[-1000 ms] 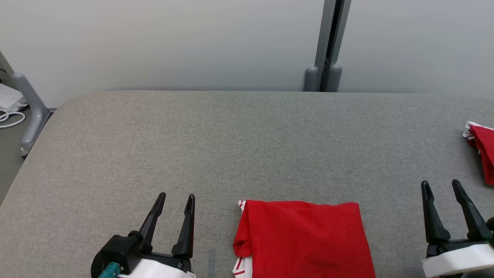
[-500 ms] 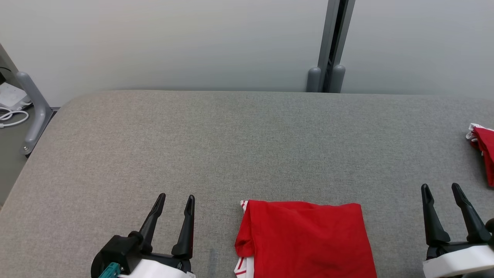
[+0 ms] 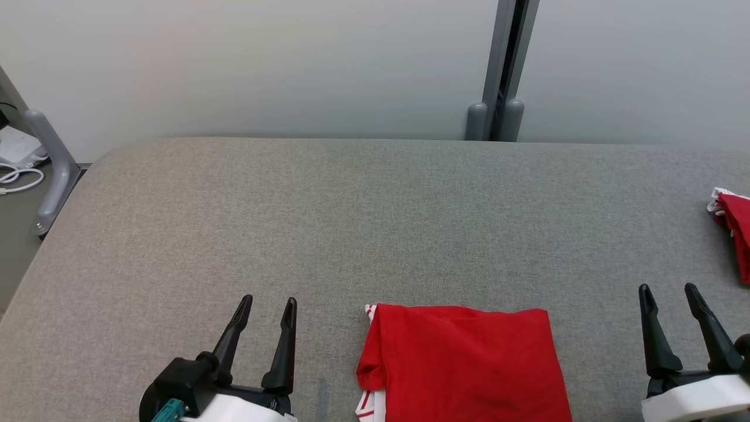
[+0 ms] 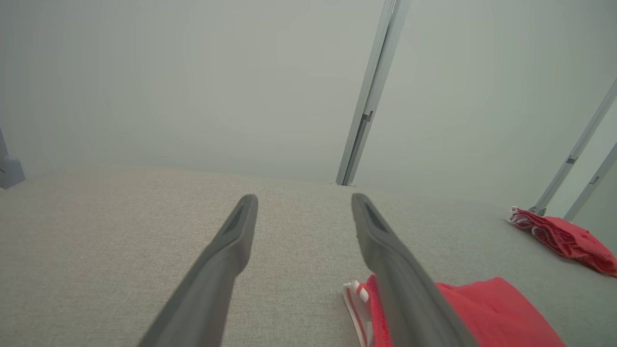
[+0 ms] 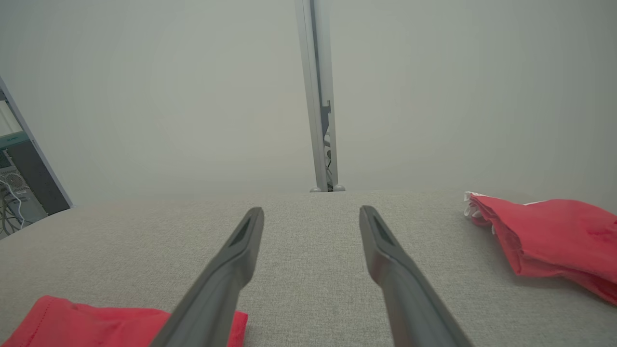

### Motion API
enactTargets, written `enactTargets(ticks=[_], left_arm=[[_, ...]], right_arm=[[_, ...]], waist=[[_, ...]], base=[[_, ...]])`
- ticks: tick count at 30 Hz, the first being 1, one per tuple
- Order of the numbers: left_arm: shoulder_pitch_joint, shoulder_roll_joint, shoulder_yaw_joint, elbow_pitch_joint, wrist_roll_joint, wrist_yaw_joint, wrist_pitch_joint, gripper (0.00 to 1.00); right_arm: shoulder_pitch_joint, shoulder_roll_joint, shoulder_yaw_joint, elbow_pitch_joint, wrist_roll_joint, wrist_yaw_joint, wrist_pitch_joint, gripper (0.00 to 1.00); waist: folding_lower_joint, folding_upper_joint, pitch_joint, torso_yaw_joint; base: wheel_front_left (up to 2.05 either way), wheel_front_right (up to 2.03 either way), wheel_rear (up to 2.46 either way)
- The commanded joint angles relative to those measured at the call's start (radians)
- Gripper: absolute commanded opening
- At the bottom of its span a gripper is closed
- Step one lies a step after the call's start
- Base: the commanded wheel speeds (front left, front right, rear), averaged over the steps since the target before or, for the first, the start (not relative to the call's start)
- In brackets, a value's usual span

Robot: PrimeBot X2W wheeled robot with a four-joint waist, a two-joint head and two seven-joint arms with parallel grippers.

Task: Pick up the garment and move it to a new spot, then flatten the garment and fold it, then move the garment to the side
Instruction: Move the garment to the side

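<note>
A red garment [image 3: 463, 363] with white striped trim lies folded flat on the grey table [image 3: 351, 223], at the near edge between my two grippers. My left gripper [image 3: 268, 303] rests open to its left, apart from it, with nothing between the fingers. To the garment's right my right gripper [image 3: 667, 290] also stands open and empty. In the left wrist view the garment [image 4: 487, 308] shows at the lower right, partly behind one finger [image 4: 385, 255]. Its corner [image 5: 87, 323] appears at the lower left of the right wrist view.
A second red garment [image 3: 735, 234] lies folded at the table's right edge, also seen as a red garment [image 5: 549, 241] in the right wrist view. A grey post [image 3: 501, 70] stands behind the table against the pale wall. At the far left is a grey bracket [image 3: 50, 170] with white cables.
The picture has shifted slightly, so the camera moved a little. Both grippers and the garment hold their places.
</note>
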State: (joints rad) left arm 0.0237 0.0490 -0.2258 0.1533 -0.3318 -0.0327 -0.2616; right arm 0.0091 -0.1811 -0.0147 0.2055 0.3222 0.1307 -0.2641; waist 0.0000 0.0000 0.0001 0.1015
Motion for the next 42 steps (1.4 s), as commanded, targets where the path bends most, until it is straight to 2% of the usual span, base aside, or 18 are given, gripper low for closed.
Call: enactTargets(ticks=[1, 9, 11, 13, 23, 30, 37, 38, 39, 40, 41, 42], left_arm=[[0.003, 0.004, 0.000, 0.001, 0.004, 0.005, -0.003, 1.00], [0.000, 0.004, -0.001, 0.004, 0.001, 0.004, -0.003, 1.00], [-0.001, 0.004, -0.003, 0.005, 0.000, 0.003, -0.003, 1.00], [-0.002, 0.004, -0.006, 0.006, -0.001, 0.002, -0.003, 1.00], [-0.017, 0.004, -0.023, 0.010, 0.000, 0.003, -0.003, 1.00], [-0.029, 0.004, -0.031, 0.010, 0.004, 0.004, -0.003, 1.00], [-0.033, 0.004, -0.039, 0.010, 0.007, 0.006, -0.003, 1.00], [-0.032, 0.004, -0.040, 0.010, 0.007, 0.007, -0.003, 1.00], [-0.031, 0.004, -0.040, 0.011, 0.009, 0.008, -0.003, 1.00], [-0.031, 0.004, -0.040, 0.011, 0.009, 0.008, -0.003, 1.00], [-0.029, 0.004, -0.039, 0.012, 0.010, 0.008, -0.003, 1.00], [-0.027, 0.004, -0.039, 0.012, 0.011, 0.007, -0.003, 1.00]], right_arm=[[-0.002, -0.004, -0.002, 0.001, -0.005, 0.000, -0.001, 1.00], [-0.008, -0.007, 0.018, 0.010, 0.012, 0.000, -0.001, 1.00], [0.006, -0.008, 0.074, 0.055, 0.066, 0.000, -0.001, 1.00], [-0.001, -0.047, 0.157, 0.093, 0.095, 0.000, -0.001, 1.00], [-0.075, -0.121, 0.464, 0.298, 0.414, 0.000, 0.001, 1.00], [-0.147, -0.152, 0.581, 0.360, 0.569, 0.000, -0.001, 1.00], [-0.196, -0.173, 0.686, 0.403, 0.661, 0.000, 0.001, 1.00], [-0.202, -0.174, 0.700, 0.408, 0.668, 0.000, 0.001, 0.57], [-0.207, -0.178, 0.715, 0.413, 0.670, 0.000, 0.001, 0.24], [-0.207, -0.178, 0.715, 0.413, 0.670, 0.000, 0.001, 0.24], [-0.216, -0.183, 0.725, 0.415, 0.664, 0.000, 0.000, 0.00], [-0.222, -0.184, 0.731, 0.416, 0.663, 0.000, 0.000, 0.00]], waist=[[0.0000, 0.0000, 0.000, 0.000], [0.0000, 0.0000, 0.003, 0.003], [0.0000, 0.0000, 0.005, 0.006], [0.0000, 0.0000, 0.006, 0.010], [0.0000, 0.0000, 0.036, 0.042], [0.0000, 0.0000, 0.058, 0.064], [0.0000, 0.0000, 0.067, 0.078], [0.0000, 0.0000, 0.066, 0.079], [0.0000, 0.0000, 0.066, 0.079], [0.0000, 0.0000, 0.066, 0.079], [0.0000, 0.0000, 0.065, 0.078], [0.0000, 0.0000, 0.063, 0.077]], base=[[0.00, 0.00, 0.00], [0.00, 0.00, 0.00], [0.00, 0.00, 0.00], [0.00, 0.00, 0.00], [0.00, 0.00, 0.00], [0.00, 0.00, 0.00], [0.00, 0.00, 0.00], [0.00, 0.00, 0.00], [0.00, 0.00, 0.00], [0.00, 0.00, 0.00], [0.00, 0.00, 0.00], [0.00, 0.00, 0.00]])
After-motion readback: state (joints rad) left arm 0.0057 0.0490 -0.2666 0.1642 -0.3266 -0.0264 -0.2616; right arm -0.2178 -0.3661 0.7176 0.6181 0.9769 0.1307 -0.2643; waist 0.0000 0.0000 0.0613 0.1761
